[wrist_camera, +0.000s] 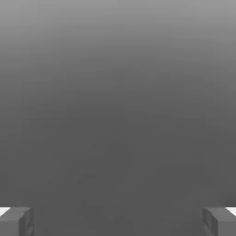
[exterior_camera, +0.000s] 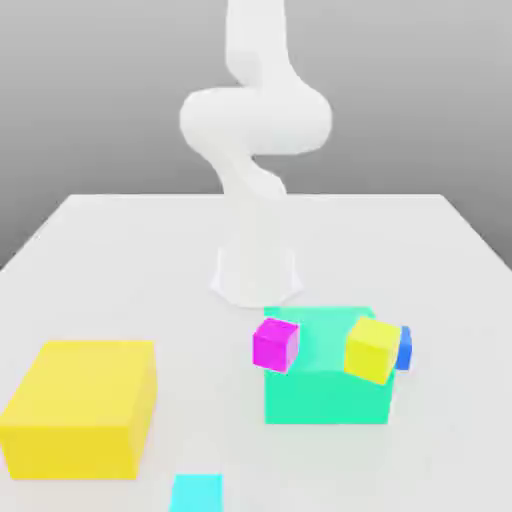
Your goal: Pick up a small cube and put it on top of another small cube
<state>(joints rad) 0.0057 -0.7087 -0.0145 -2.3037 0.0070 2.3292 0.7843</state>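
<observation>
The end effector (wrist_camera: pixel 118 222) has its fingers wide apart, nothing between them. The small bright cyan cube (exterior_camera: pixel 197 494) sits on the white tabletop (exterior_camera: pixel 215 380) (cut off by the exterior view's bottom edge), near the large yellow block (exterior_camera: pixel 85 408).

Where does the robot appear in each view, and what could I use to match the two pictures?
Exterior view: the white arm stands mid-picture behind the blocks and runs out past the top edge.
Hand view: the gripper has its two fingers at the picture's border, spread wide apart.
Shared landmark: probably the grey backdrop, though I cannot tell whether both show the same part.
</observation>
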